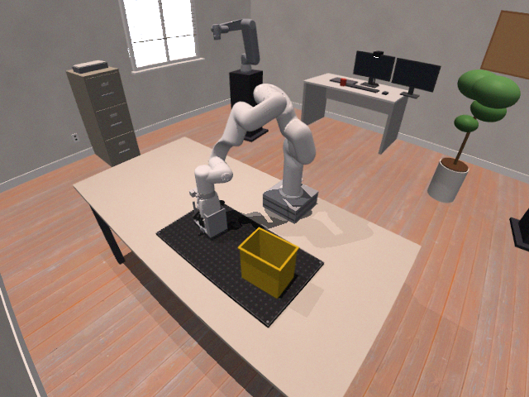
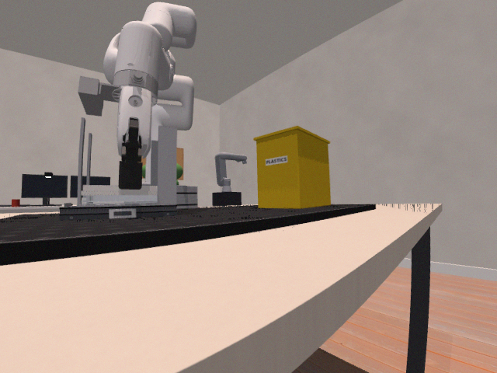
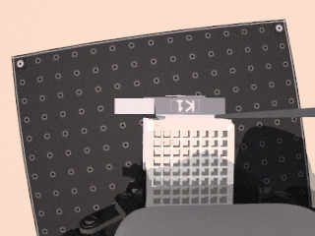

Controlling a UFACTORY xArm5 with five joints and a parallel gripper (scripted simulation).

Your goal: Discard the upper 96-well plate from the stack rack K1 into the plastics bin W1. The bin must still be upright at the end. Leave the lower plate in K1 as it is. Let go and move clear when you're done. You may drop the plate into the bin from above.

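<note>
The stack rack K1 [image 2: 120, 200] stands on the black perforated mat [image 1: 239, 256], with tall grey posts and a "K1" label [image 3: 184, 105]. The upper 96-well plate [image 3: 189, 164], white with a grid of wells, lies in the rack directly below the wrist camera. The lower plate is hidden under it. My gripper [image 2: 130, 176] is open and hangs low over the rack, its dark fingers at the level of the upper plate. I cannot tell whether the fingers touch it. The yellow plastics bin W1 [image 1: 267, 260] stands upright on the mat to the right of the rack; it also shows in the side view [image 2: 293, 172].
The rack's posts [image 2: 81, 160] rise beside the gripper. The arm's base [image 1: 290, 203] sits on the table behind the mat. The table edge runs close in front of the mat. A filing cabinet, a desk, a plant and a second arm stand far off.
</note>
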